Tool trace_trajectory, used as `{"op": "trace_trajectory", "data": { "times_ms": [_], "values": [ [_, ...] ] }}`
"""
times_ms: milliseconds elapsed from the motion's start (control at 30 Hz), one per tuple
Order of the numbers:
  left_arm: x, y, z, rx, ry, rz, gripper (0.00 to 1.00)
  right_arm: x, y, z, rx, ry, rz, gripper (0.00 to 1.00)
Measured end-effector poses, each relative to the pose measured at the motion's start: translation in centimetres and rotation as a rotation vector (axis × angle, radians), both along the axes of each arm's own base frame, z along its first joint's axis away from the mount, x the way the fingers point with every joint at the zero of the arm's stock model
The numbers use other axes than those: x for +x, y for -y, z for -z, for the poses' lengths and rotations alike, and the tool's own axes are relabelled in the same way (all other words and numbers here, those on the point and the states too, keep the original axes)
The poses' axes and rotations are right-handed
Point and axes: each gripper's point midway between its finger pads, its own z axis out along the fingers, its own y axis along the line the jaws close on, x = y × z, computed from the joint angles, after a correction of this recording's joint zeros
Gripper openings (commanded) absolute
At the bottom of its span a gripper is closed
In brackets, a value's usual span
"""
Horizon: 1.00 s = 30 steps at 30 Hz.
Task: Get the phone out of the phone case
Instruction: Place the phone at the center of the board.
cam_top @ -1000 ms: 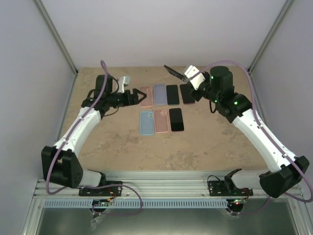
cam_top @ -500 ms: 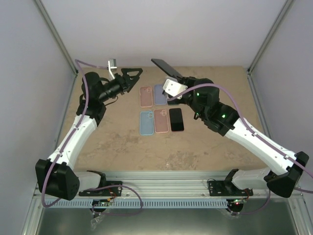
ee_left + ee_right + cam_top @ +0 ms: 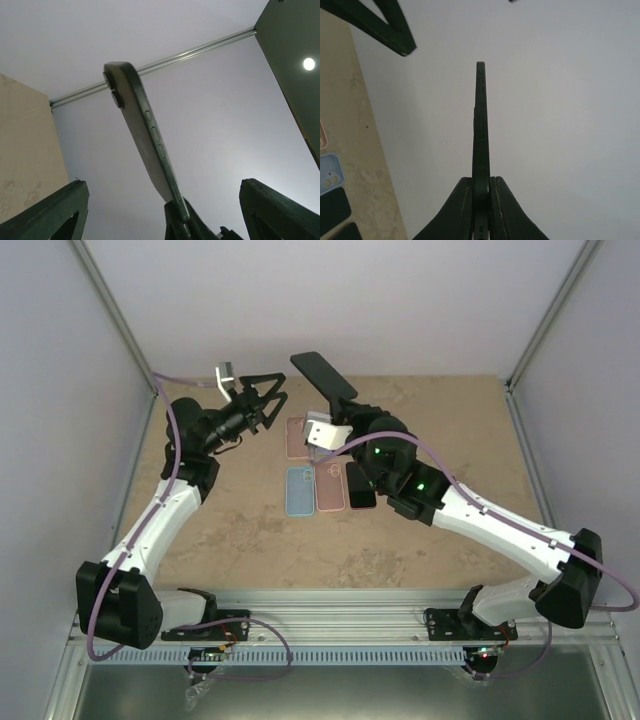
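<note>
Black cased phone (image 3: 322, 373) sits aloft over the counter (image 3: 250, 540), its lower end clamped in my right pincer (image 3: 343, 408), long axis rising rear-left. My left pincer (image 3: 270, 400), spread wide and empty, faces it from the left.

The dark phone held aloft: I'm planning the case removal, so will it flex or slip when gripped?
Probably stiff: the phone stands straight, edge-on, with no sag above the right hand. It may pivot, being pinched only at one end. Its smooth dark side looks slippery, so the open left hand likely needs a firm grip.
</note>
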Motion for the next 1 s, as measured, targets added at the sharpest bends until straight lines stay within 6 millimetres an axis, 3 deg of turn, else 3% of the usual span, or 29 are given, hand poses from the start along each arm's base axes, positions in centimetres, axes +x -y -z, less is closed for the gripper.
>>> {"op": "trace_trajectory", "data": {
  "times_ms": [400, 600, 767, 1000],
  "values": [
    [-0.4, 1.0, 0.3, -0.025, -0.034, 0.02, 0.68, -1.3, -2.1, 1.7, -0.145, 0.146, 0.0, 0.01],
    [-0.6, 1.5, 0.3, -0.026, -0.037, 0.031, 0.52, -1.7, -3.3, 2.5, -0.209, 0.196, -0.009, 0.01],
    [-0.7, 1.7, 0.7, -0.024, -0.045, 0.034, 0.46, -2.3, -3.9, 2.5, -0.235, 0.243, -0.015, 0.0],
    [-0.3, 1.6, 1.3, -0.027, -0.066, 0.022, 0.3, -2.9, -4.1, 2.9, -0.269, 0.298, -0.018, 0.0]
  ]
}}
